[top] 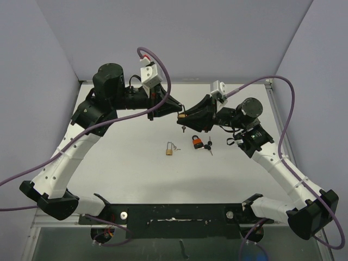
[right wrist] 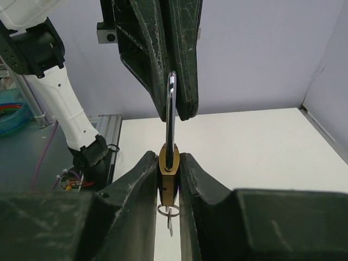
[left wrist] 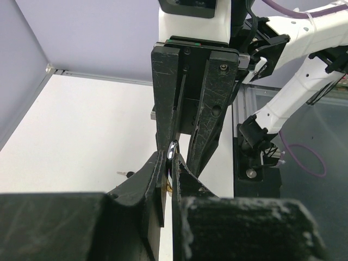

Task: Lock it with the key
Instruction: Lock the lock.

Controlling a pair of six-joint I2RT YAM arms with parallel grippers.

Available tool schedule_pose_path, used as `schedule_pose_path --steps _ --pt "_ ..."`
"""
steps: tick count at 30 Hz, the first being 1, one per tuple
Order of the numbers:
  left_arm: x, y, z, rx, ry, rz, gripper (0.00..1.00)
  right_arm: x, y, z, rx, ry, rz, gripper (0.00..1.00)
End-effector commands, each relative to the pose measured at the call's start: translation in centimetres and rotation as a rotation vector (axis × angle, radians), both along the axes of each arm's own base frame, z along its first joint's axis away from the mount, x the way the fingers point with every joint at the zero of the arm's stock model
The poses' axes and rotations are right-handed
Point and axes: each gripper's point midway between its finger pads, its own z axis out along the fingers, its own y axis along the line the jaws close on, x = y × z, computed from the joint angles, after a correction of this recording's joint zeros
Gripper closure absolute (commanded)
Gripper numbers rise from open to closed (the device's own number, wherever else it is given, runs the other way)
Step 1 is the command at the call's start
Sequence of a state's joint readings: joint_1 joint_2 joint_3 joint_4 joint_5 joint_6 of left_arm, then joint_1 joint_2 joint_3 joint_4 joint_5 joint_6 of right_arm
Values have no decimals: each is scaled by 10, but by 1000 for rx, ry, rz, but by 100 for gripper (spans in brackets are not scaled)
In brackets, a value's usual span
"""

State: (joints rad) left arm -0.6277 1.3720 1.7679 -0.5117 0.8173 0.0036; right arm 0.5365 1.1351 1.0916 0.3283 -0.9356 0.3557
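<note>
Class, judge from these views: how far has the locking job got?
Done: the brass padlock is off the table, its body clamped in the right tool. In hand: the left tool pinches its shackle. Left: pressing the shackle home and locking it; a key ring hangs beneath the body, but whether the lock is shut cannot be told.

Padlock (right wrist: 169,174) above table (top: 136,179), behind keys (top: 209,147)

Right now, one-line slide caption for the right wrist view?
Right fingers clamp the brass padlock; left fingers pinch its shackle from above; a key ring dangles below.
</note>
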Motion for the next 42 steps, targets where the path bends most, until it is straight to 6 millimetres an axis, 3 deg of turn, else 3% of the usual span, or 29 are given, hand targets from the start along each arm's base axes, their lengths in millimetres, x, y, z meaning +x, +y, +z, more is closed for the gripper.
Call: schedule_pose_path --steps 1,12,18,26,33,42 --pt "4 -3 -12 14 19 14 100 -23 -7 53 121 -206 18 100" --pt "-7 -2 -27 21 87 -17 100 -13 -9 69 163 -254 -46 100" --pt "-11 0 -26 13 101 -25 100 -8 -10 69 150 -266 -73 100" --pt "-11 3 -8 -17 47 -5 100 -12 -8 61 127 -256 -43 100" --pt "-31 2 9 -74 39 -75 100 -30 -12 51 103 -335 17 100" --pt "-38 7 19 -92 26 -82 100 -31 -14 51 90 -378 3 100"
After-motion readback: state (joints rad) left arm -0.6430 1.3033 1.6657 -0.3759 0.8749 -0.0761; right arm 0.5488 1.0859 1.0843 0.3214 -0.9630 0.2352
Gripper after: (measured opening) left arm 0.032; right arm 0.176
